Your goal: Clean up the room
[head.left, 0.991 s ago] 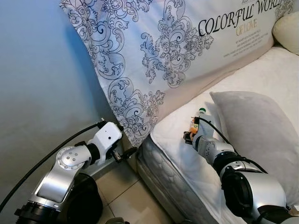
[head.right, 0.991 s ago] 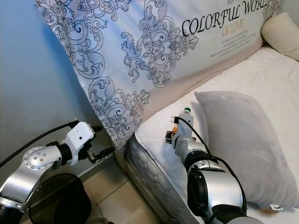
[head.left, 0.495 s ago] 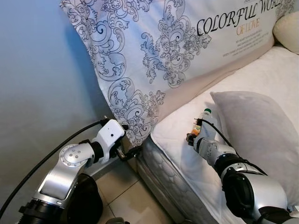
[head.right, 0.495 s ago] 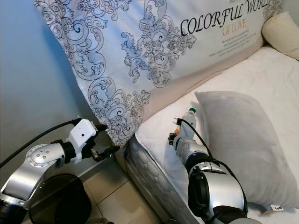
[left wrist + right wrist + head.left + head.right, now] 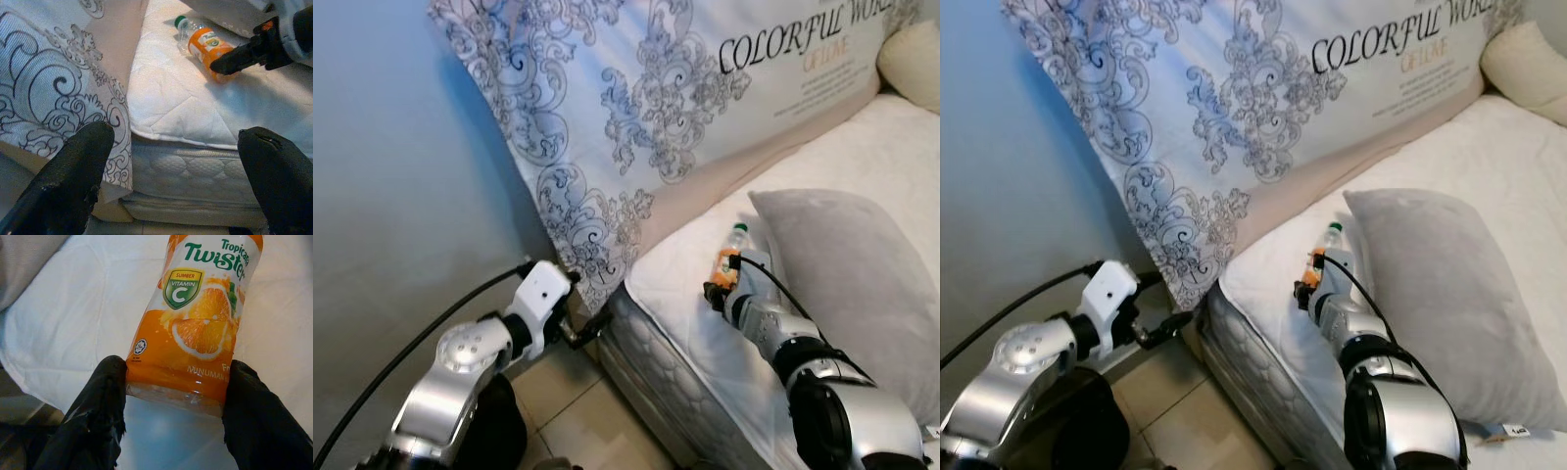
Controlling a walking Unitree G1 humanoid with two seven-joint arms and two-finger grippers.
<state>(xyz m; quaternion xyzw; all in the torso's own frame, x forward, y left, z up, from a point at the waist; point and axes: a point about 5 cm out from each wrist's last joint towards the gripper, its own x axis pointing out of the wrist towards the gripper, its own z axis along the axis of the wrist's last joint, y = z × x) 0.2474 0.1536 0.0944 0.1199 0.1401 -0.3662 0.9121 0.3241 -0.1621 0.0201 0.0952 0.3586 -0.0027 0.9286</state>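
An orange juice bottle (image 5: 728, 262) with a green cap lies on the white mattress (image 5: 685, 294), close to a grey pillow (image 5: 842, 274). My right gripper (image 5: 714, 291) reaches over the mattress edge. In the right wrist view its two black fingers (image 5: 100, 416) press on both sides of the bottle's base (image 5: 195, 338). My left gripper (image 5: 588, 328) hovers low beside the bed's corner, above the floor. Its fingers (image 5: 63, 186) stand wide apart with nothing between them, and the bottle (image 5: 205, 46) lies beyond them on the mattress.
A big patterned cushion (image 5: 636, 108) printed with "COLORFUL" leans on the blue wall behind the bed. A cream pillow (image 5: 911, 54) lies at the far right. A dark round bin (image 5: 504, 431) stands on the tiled floor (image 5: 578, 421) under my left arm, with a black cable (image 5: 421, 333) alongside.
The camera has shifted slightly. My right gripper has settled onto the bottle's base, and more of the orange label shows. My left arm has moved a little beside the bed's corner.
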